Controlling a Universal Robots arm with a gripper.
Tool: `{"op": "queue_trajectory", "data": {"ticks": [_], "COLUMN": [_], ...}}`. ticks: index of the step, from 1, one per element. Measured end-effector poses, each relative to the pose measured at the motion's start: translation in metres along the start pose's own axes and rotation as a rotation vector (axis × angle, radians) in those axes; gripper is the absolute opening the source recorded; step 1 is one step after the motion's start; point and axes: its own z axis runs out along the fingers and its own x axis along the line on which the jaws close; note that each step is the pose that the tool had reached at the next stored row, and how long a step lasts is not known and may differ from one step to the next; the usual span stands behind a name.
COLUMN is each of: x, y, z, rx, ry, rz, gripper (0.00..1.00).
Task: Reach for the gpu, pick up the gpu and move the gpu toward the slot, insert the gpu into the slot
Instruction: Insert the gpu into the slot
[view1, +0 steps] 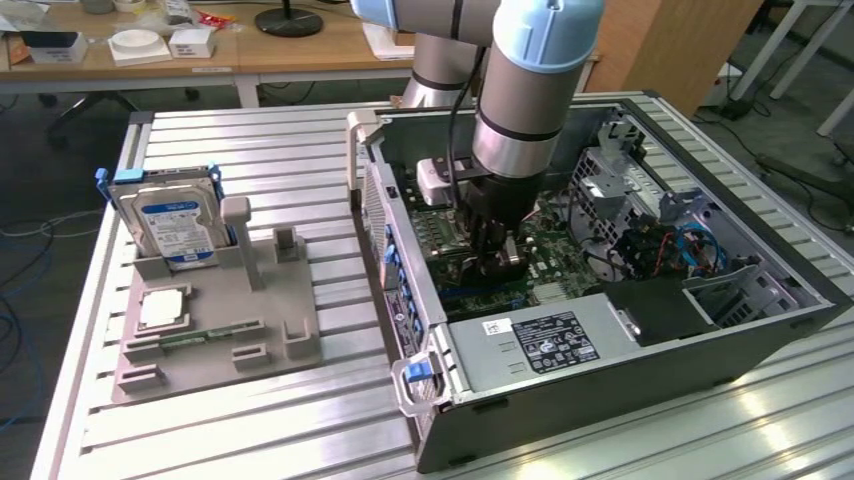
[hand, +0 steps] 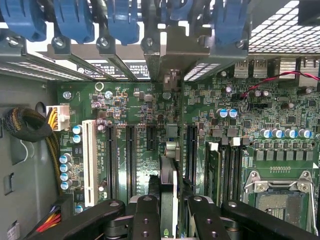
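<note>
Clamped on the gpu (hand: 169, 195), held edge-on between the claw (hand: 170, 220) fingers (hand: 146, 216), bracket end leading toward the case's rear wall with its blue latches (hand: 122, 20).

Step in hand, judged from the pose: final lowering of the card into the slot (hand: 168, 134) on the motherboard (hand: 145, 105). To do it well:
- Keep the card square to the motherboard, not tilted along its length, so both ends of the edge meet the slot together.
- Line the bracket up with the open gap in the rear wall before pressing; a snag there would cock the card.
- Press straight down, slowly; no sideways push against neighbouring slots.
- Hold the grip firm until seated.

Relative to the claw: gpu directly between the fingers and reaching out beyond them toward the motherboard. Seen from the wrist, card hanging over the board between the long black slots, beside the white slot (hand: 90, 162) side rather than the socket (hand: 280, 197) side. Whether the edge already touches the slot: cannot tell.

In the exterior view, claw (view1: 491, 262) down inside the open case (view1: 694, 340), just over the motherboard.
</note>
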Motion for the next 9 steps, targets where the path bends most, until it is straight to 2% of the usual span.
{"op": "queue_trajectory", "data": {"ticks": [9], "x": [0.0000], "y": [0.0001], "z": [0.0000], "rx": [0.0009], "ry": [0.0000], "rz": [0.000], "gripper": [0.26]}}
